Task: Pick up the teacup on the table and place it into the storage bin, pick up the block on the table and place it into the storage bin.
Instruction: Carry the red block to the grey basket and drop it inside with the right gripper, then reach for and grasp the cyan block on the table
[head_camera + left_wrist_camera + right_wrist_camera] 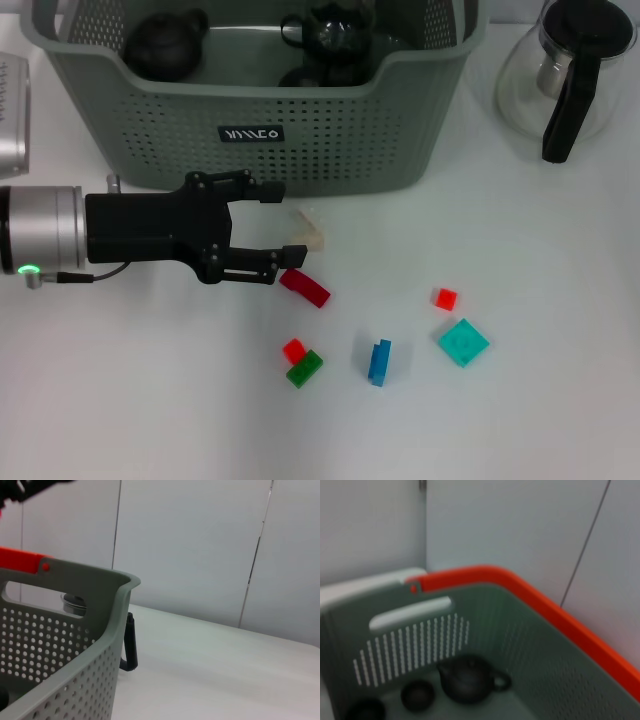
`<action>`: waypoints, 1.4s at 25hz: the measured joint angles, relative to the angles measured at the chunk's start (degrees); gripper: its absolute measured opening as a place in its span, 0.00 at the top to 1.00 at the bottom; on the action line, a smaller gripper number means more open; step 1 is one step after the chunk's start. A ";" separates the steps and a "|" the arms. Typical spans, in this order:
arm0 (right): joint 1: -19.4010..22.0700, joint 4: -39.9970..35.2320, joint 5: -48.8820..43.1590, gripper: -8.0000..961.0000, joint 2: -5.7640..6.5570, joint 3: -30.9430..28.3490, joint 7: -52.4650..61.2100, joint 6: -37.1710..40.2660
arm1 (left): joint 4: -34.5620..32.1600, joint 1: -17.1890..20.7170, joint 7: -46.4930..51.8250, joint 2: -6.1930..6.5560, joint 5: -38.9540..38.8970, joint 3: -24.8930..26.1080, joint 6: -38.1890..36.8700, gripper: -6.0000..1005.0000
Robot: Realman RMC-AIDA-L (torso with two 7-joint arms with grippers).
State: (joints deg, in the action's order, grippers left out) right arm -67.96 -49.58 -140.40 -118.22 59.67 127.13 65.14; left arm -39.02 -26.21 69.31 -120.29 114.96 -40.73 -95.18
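Observation:
The storage bin stands at the back of the table, also shown in the left wrist view as the bin. Inside it lie a dark teapot and a small dark teacup. No teacup shows on the table. My left gripper reaches in from the left just in front of the bin, open. A cream block lies right at its fingertips, touched by neither as far as I can see. A red block lies just below the lower finger. My right gripper shows only in part, blurred, at the top left of the left wrist view.
More blocks lie scattered on the table in front: small red, green, blue, teal and another red. A glass coffee pot with a black handle stands right of the bin.

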 joint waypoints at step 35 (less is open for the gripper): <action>26.67 -24.52 -3.67 0.04 -2.05 14.78 0.18 46.00 | -0.05 0.65 -3.26 -0.06 0.10 -0.11 -0.11 0.16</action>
State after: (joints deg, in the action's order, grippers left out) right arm -41.29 -74.09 -144.07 -120.27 74.46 127.31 111.13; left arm -39.07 -25.56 66.05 -120.35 115.05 -40.84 -95.29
